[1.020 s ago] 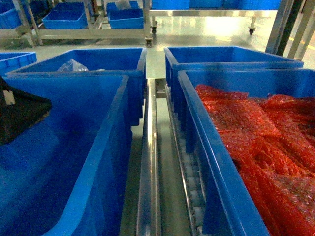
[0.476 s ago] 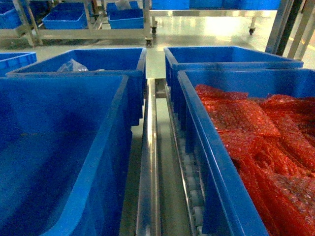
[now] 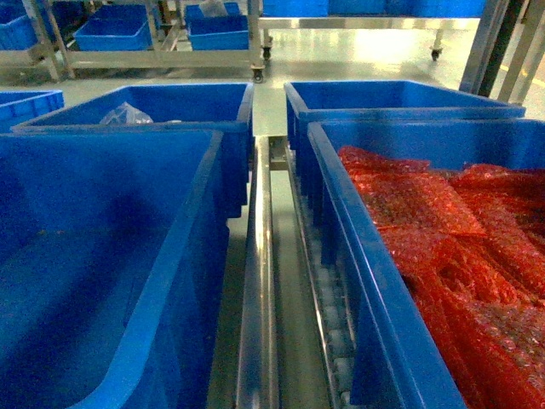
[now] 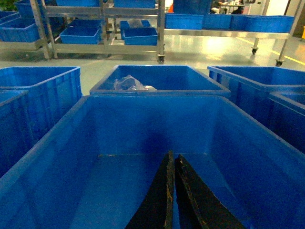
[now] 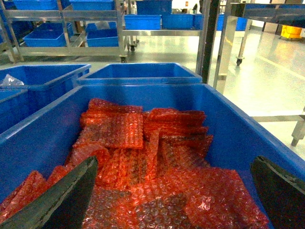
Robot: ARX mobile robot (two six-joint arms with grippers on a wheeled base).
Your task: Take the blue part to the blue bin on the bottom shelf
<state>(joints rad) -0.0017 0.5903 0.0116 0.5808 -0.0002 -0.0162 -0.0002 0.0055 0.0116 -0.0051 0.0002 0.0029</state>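
On my left wrist view the left gripper (image 4: 172, 191) sits low centre in the frame, its two black jaws pressed together with only a thin slit between them and nothing held. They hang inside the near blue bin (image 4: 143, 129), whose floor shows bare blue around them. I can't pick out a blue part anywhere in that bin; behind it, upper centre, a second bin (image 4: 159, 78) holds a crumpled clear plastic bag (image 4: 131, 84).

On my right wrist view the right gripper (image 5: 176, 200) has its jaws spread wide, one at lower left and one at lower right of the frame, gripping nothing. Between and beyond them lies a bin (image 5: 238, 124) full of red bubble-wrap packets (image 5: 143, 157).

In the head view neither gripper appears. The bottom shelf (image 3: 257, 281) shows as a steel rail with white rollers (image 3: 328, 315) running down the middle between the bins.
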